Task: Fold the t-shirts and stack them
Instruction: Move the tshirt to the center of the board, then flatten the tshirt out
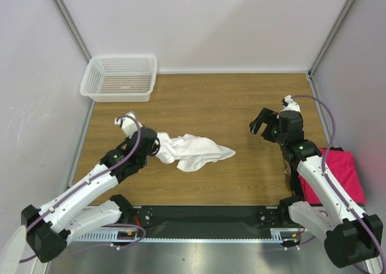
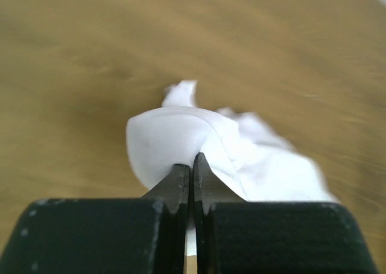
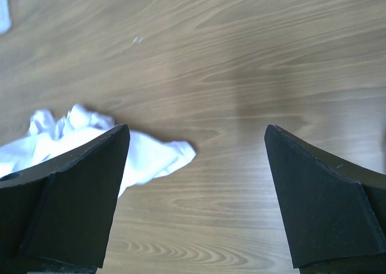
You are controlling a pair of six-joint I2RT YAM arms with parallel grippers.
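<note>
A white t-shirt [image 1: 193, 152] lies crumpled on the wooden table, left of centre. My left gripper [image 1: 158, 146] is shut on its left end; in the left wrist view the cloth [image 2: 181, 141] bulges out just past the closed fingertips [image 2: 192, 165]. My right gripper [image 1: 260, 124] hovers open over bare wood at the right, well apart from the white t-shirt [image 3: 151, 156], whose tip shows at the left of the right wrist view between the wide fingers [image 3: 196, 135]. A folded magenta-pink t-shirt [image 1: 341, 174] lies at the table's right edge, partly behind the right arm.
A white mesh basket [image 1: 119, 78] stands at the back left corner. White walls close in the table on three sides. Bare wood [image 1: 241, 99] spans the middle and back of the table.
</note>
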